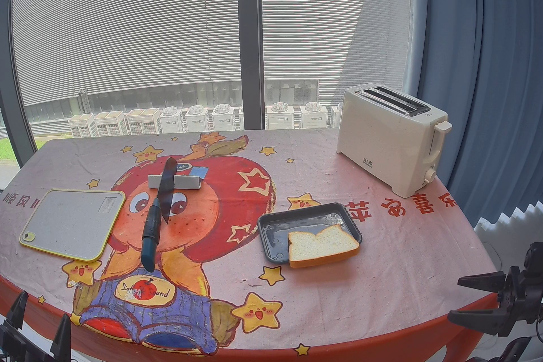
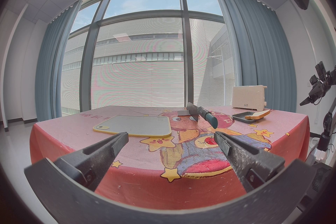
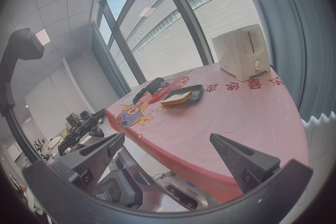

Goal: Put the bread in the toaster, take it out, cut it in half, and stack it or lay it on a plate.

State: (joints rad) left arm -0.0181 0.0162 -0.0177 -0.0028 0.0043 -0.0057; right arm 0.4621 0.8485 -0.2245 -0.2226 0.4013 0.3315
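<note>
Held level just off the near-left edge of the counter (image 1: 396, 272), the left fingers (image 1: 60, 337) stand apart and hold nothing, which fits a task that looks not yet begun. Just beyond them the cutting board (image 1: 72, 223) lies flat and bare, probably set there for the halving step. Beside it, the knife (image 1: 158, 210) has its blue handle pointing toward the robot and its blade propped on a small white rest (image 1: 174, 181). That likely keeps the edge off the cloth and leaves the handle easy to pinch from the near side.

Toward the middle, the dark tray (image 1: 271, 233) carries the bread (image 1: 322, 245). The single untoasted slice lies partly inside and overhangs the near-right rim, an edge that should offer a grip. Farther right and back, the toaster (image 1: 390, 137) stands upright with empty slots and its lever up, well apart from the slice. At the near-right corner, off the counter, the right fingers (image 1: 481, 282) are also spread and empty. They sit closer to both bread and toaster, so the first pick seems theirs.
</note>
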